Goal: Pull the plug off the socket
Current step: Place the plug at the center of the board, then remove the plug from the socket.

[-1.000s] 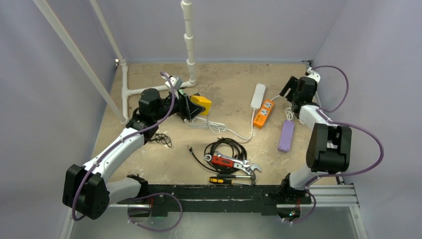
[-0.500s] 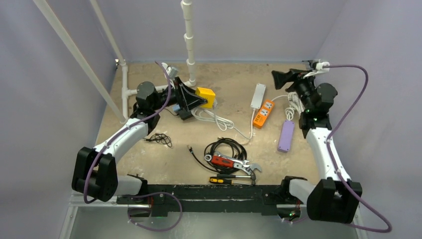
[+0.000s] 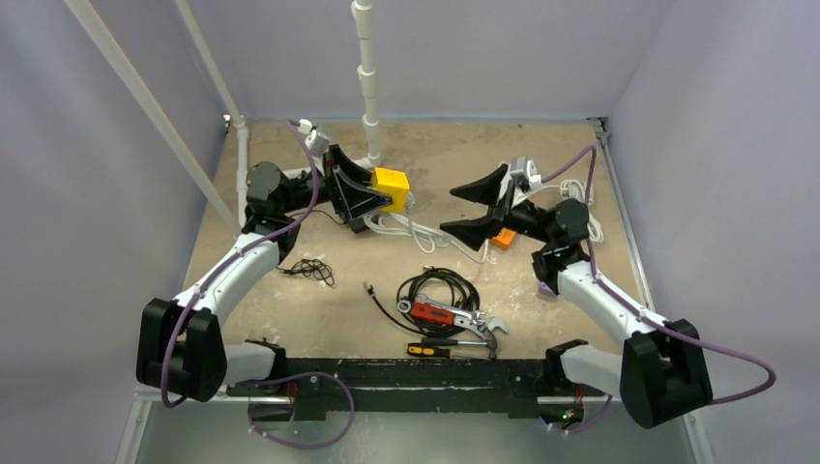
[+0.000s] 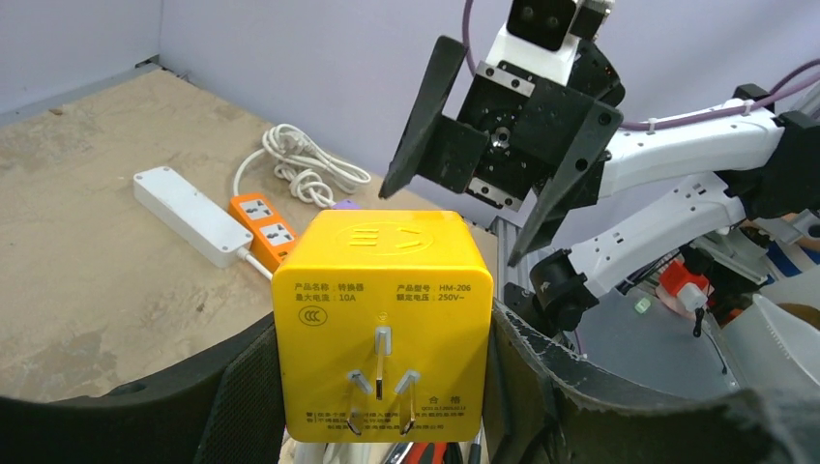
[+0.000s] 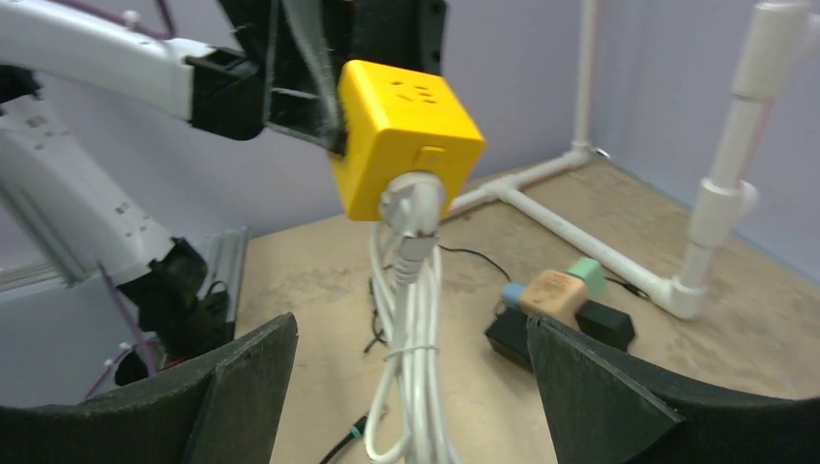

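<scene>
A yellow cube socket [image 3: 391,184] is clamped between the fingers of my left gripper [image 3: 372,198] and held above the table. In the left wrist view the socket [image 4: 382,319] shows its metal prongs, with my left gripper [image 4: 387,387] shut on its sides. A white plug [image 5: 414,203] sits in the socket's [image 5: 401,135] front face, and its bundled white cable [image 5: 411,319] hangs down. My right gripper [image 3: 474,208] is open wide, faces the socket from the right and holds nothing. In the right wrist view my right gripper [image 5: 416,387] has the cable between its spread fingers, untouched.
A white power strip [image 4: 189,208] and an orange one [image 4: 271,220] lie at the back right. A white PVC pipe frame [image 3: 368,77] stands at the back. A black cable coil [image 3: 440,285], a wrench [image 3: 464,319] and a screwdriver [image 3: 435,348] lie near the front. Small coloured adapters [image 5: 556,295] sit by the pipe.
My right arm has swung from the back right corner to the middle and now faces the socket. My left gripper has lifted the yellow socket slightly up and back.
</scene>
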`<move>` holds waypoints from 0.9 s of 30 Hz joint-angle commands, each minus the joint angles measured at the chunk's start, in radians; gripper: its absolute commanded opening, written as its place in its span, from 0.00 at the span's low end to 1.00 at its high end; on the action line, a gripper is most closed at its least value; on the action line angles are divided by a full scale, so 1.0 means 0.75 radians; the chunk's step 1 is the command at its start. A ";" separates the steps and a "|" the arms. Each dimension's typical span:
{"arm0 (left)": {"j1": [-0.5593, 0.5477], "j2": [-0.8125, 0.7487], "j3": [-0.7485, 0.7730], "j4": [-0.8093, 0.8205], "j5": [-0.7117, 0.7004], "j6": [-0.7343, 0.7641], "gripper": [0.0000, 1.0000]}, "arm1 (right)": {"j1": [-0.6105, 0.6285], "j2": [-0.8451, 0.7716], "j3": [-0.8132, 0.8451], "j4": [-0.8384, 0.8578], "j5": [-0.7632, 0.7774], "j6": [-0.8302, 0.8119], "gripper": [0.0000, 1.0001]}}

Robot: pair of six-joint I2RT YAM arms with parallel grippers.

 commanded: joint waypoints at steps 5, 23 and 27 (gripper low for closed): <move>-0.013 -0.059 -0.028 0.075 0.010 0.057 0.00 | 0.083 0.190 -0.117 0.602 -0.122 0.203 0.84; -0.197 -0.030 -0.050 -0.043 -0.034 0.178 0.00 | 0.191 0.410 -0.158 0.928 -0.036 0.383 0.65; -0.223 -0.024 -0.044 -0.075 -0.036 0.206 0.00 | 0.202 0.365 -0.141 0.779 0.012 0.287 0.61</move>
